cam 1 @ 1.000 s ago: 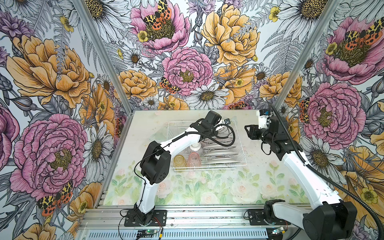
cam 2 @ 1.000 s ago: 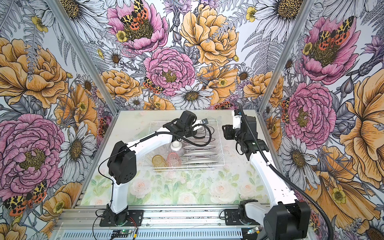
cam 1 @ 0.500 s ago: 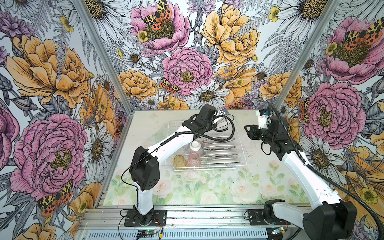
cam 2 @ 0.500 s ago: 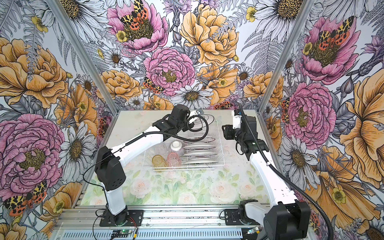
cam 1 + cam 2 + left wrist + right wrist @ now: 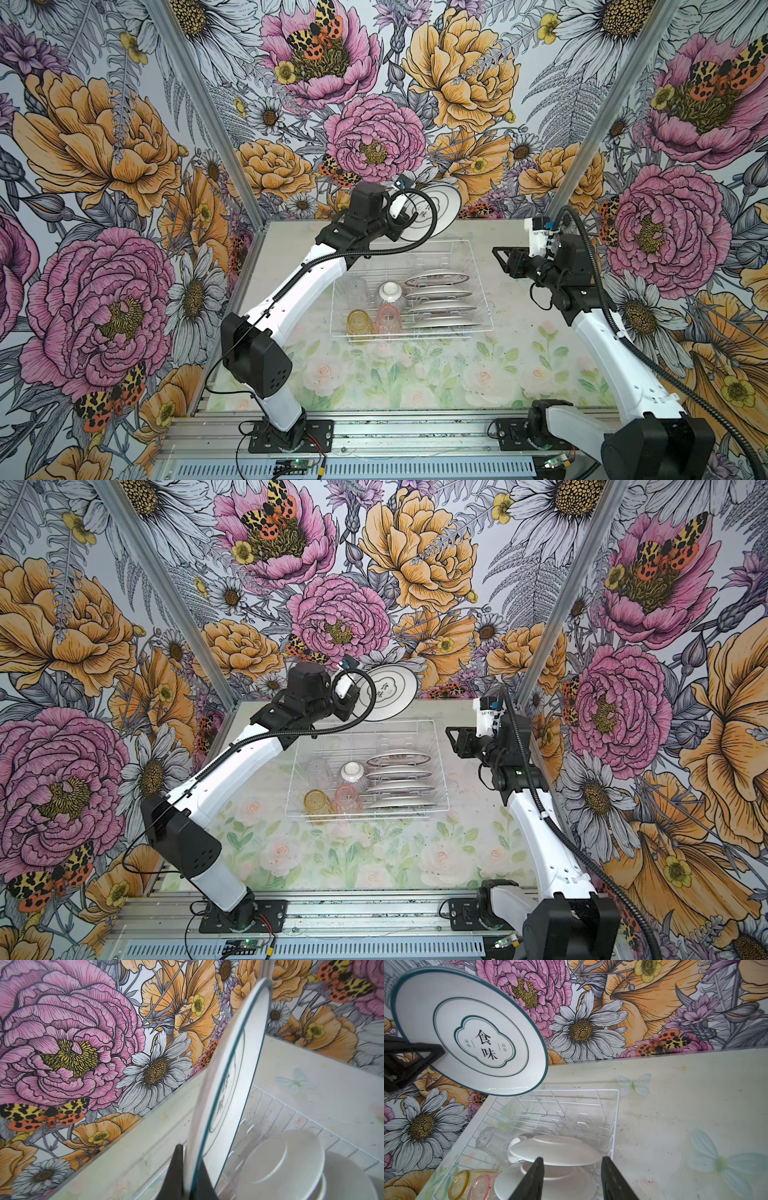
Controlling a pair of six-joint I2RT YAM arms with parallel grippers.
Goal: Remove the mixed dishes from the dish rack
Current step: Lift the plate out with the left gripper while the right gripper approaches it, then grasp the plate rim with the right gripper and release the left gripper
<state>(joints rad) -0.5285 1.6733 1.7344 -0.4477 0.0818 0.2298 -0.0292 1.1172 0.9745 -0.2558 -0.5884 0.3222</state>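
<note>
Loud flower-and-moth wallpaper closes in three sides around a pale surface (image 5: 415, 382) with a faint floral print. The dish rack (image 5: 482, 291) sits toward the far edge, about midway across. Four plates (image 5: 438, 299) stand in its slots on the right side, with a bowl (image 5: 390, 293) upside down beside them. A clear tumbler (image 5: 357, 286), a yellow tumbler (image 5: 359, 326) and a pink tumbler (image 5: 388, 322) fill its left side.

The left gripper (image 5: 190, 1178) is clamped tight on the rim of a fifth plate (image 5: 446, 203), held on edge in the air over the rack's far edge, close to the back wall. The right gripper (image 5: 573, 1165) hovers by the rack's right edge, its jaws partly apart and empty.

My worry is that thin rim pinch. The plate could swing or slip and drop onto the crockery below. The arm's cable also loops across its face and might snag.

The plate's centre reads 食味 inside a teal frame. The small characters either side I can't read.
</note>
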